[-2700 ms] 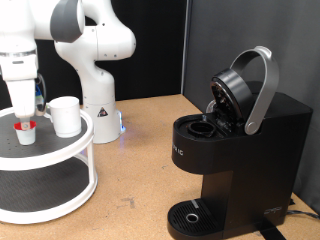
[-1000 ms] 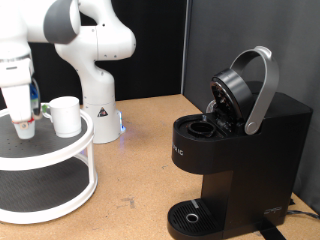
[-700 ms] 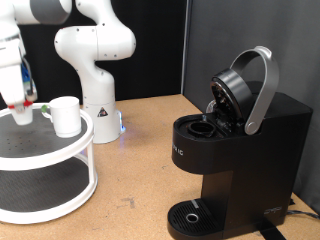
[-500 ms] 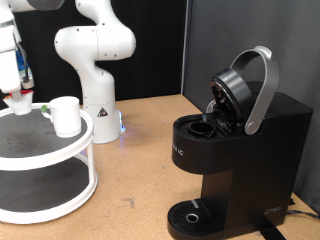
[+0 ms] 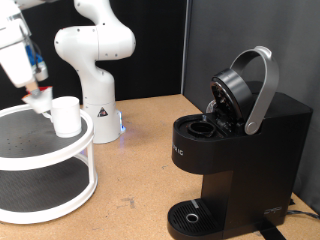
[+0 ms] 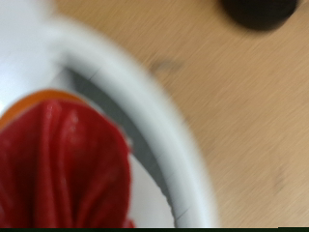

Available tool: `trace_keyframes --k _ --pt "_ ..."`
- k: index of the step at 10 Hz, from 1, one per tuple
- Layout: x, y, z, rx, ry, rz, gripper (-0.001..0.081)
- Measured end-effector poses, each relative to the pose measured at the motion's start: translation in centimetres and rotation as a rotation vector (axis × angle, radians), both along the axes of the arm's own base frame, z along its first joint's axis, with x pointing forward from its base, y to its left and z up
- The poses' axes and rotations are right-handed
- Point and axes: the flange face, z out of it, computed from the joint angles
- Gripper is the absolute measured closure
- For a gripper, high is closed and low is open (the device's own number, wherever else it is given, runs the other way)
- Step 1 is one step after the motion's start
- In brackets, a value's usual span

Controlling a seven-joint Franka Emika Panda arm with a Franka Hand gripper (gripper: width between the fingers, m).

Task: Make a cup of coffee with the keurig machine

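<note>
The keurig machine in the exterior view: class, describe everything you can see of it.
The keurig machine is a large black boxy coffee maker, plastic by its look, standing on the wooden table at the exterior view's right. Its rounded head is tilted open under a raised grey-silver handle band, exposing the pod chamber. A round drip tray sits at its base. Nothing touches it.

Exterior cam sits off the arm well above table height, looking down across the wooden table (image 5: pixel 140 160): coffee maker (image 5: pixel 235 150) close on its right, white two-tier stand (image 5: pixel 45 165) on its left, robot base behind. Wrist cam is very close and blurred, looking down past a red-topped pod (image 6: pixel 63 164). Both views share the stand's rim and the tabletop.
</note>
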Motion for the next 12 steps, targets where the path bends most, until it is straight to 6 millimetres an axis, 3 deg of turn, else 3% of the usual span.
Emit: trace_keyframes --k 2,5,8,12 --pt "2.4 1.7 1.9 0.091 -0.122 -0.048 0.0738" --pt "4.9 4.4 3.3 0.071 -0.144 -0.058 0.0738" --pt "4.8 4.4 3.0 0.188 -0.17 -0.107 0.0738" --pt "7.4 8.5 4.4 0.403 -0.1 -0.172 0.0738"
